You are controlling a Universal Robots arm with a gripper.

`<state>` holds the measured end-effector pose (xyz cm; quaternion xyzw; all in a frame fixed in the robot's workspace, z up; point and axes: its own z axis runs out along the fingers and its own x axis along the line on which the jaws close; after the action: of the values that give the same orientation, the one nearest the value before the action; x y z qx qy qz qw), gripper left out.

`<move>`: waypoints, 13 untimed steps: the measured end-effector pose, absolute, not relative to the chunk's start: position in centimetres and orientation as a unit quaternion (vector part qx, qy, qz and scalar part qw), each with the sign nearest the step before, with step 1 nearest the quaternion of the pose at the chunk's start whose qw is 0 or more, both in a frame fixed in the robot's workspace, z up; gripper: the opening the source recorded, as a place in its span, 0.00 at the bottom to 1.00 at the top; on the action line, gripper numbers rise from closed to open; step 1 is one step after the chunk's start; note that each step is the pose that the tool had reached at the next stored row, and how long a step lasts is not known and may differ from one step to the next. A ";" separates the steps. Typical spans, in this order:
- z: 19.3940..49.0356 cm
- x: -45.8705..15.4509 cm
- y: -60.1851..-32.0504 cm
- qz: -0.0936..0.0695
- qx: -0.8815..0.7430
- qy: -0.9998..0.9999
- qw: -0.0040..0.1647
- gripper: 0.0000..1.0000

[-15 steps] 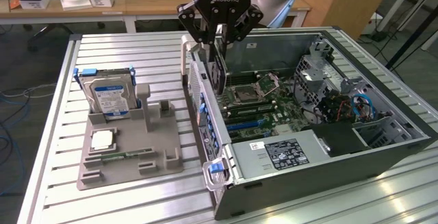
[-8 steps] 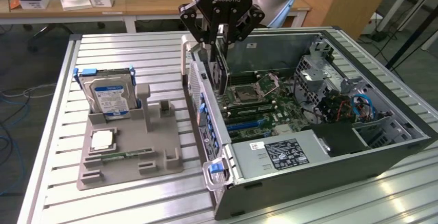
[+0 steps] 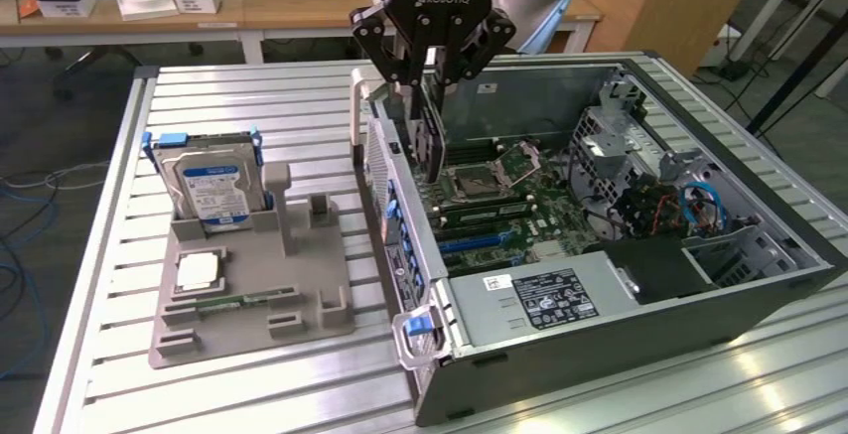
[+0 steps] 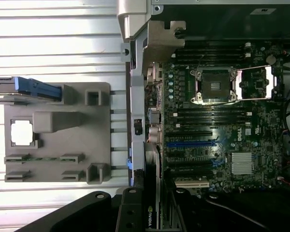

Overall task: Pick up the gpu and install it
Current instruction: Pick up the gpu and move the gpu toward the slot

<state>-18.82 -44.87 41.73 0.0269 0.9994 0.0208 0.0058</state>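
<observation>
Now the gripper (image 3: 432, 91) has its jaws partly closed, clamped on the top edge of the gpu (image 3: 428, 151). The card hangs straight down from them as a narrow upright strip. It sits just inside the rear wall of the open computer case (image 3: 742, 320), above the motherboard (image 3: 530, 196), and looks unseated from the blue expansion slot (image 4: 191, 143). The case also holds a power supply (image 3: 543, 297). Beside it, the grey fixture tray (image 3: 318, 300) carries an upright hard drive (image 3: 212, 191), a processor chip (image 3: 197, 271) and a memory stick (image 3: 245, 302).
</observation>
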 end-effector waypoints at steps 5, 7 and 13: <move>41.7 -18.7 -44.9 0.021 0.027 0.999 0.006 0.26; 41.7 -18.6 -44.9 0.021 0.027 0.999 0.006 0.26; 41.7 -18.4 -44.9 0.021 0.027 0.999 0.006 0.26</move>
<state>-18.44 -44.86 41.73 0.0269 0.9994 0.0208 0.0058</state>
